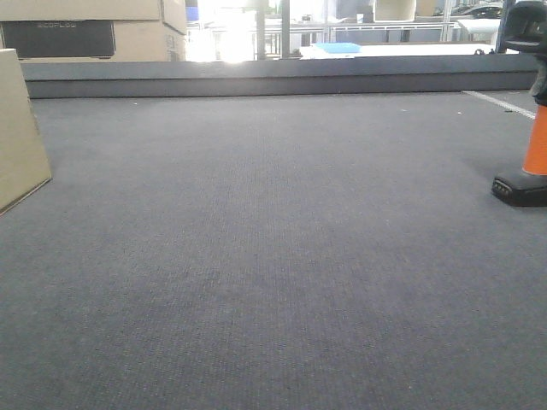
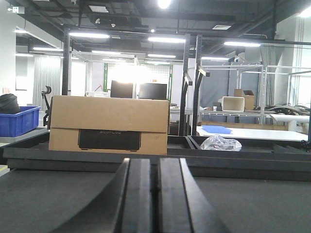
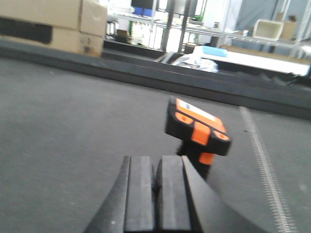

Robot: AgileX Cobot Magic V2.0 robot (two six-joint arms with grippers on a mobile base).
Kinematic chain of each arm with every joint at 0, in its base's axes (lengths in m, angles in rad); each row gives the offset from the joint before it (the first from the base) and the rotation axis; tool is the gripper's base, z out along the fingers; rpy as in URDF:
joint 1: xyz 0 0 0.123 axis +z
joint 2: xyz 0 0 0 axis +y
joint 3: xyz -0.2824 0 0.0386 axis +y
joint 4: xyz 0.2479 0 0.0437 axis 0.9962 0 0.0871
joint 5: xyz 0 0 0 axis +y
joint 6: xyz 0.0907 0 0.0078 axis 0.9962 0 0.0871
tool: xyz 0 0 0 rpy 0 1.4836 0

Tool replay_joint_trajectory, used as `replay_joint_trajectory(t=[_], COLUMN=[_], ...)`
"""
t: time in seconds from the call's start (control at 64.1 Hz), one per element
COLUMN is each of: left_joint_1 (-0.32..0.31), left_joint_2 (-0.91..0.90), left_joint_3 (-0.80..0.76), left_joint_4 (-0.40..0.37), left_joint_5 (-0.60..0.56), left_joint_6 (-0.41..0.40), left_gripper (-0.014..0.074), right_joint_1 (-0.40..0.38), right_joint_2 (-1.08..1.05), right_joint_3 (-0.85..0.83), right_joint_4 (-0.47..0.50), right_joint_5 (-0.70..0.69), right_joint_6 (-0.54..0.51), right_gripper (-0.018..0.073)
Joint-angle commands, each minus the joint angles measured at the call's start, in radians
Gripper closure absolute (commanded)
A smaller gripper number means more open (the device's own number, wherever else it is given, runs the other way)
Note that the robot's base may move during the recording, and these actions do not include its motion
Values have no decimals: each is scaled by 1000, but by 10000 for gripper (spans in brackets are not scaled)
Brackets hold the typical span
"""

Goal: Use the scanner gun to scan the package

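Note:
The black and orange scanner gun (image 3: 197,130) stands upright on the grey carpeted table, just ahead and right of my right gripper (image 3: 155,162), which is shut and empty. In the front view the scanner gun (image 1: 532,111) is at the right edge, partly cut off. A tan cardboard package (image 1: 19,128) stands at the left edge of the front view. My left gripper (image 2: 149,162) is shut and empty, low over the table, pointing at a far cardboard box (image 2: 109,124).
A raised dark rail (image 1: 273,77) borders the table's far edge. Beyond it are cardboard boxes (image 1: 94,30), a blue bin (image 2: 18,120), a crumpled plastic bag (image 2: 221,142) and metal racks. A white stitched line (image 3: 265,165) runs along the table's right side.

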Motion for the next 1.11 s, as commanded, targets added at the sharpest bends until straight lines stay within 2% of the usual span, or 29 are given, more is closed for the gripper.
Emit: replay_joint_trajectory(t=[0.0, 0.047, 0.156, 0.234, 0.359, 0.515, 0.608, 0.873, 0.998, 1.092], left_joint_1=[5, 5, 5, 5, 5, 5, 5, 5, 5, 5], left_joint_2=[-4, -4, -4, -4, -4, -4, -4, -4, -4, -4], left_joint_3=[1, 1, 1, 1, 1, 1, 1, 1, 1, 1], left_joint_4=[-7, -7, -7, -7, -7, -7, -7, -7, -7, -7], left_joint_5=[-6, -6, -6, -6, -6, -6, -6, -6, -6, -6], left_joint_6=[0, 0, 0, 0, 0, 0, 0, 0, 0, 0], left_gripper=[708, 708, 708, 708, 708, 708, 708, 708, 708, 708], right_joint_1=[-58, -97, -165, -172, -137, -87, -80, -82, -92, -92], right_joint_2=[-15, -21, -21, -21, -21, -21, -21, -48, -104, -166], right_joint_3=[27, 59, 146, 181, 216, 286, 296, 296, 296, 296], right_joint_4=[113, 153, 260, 258, 247, 133, 131, 131, 131, 131], right_joint_5=[-70, -146, -266, -246, -247, -312, -394, -397, -363, -283], right_joint_6=[-149, -183, -183, -177, -162, -22, -20, -20, -20, -20], right_gripper=[727, 727, 727, 727, 727, 727, 727, 727, 727, 727])
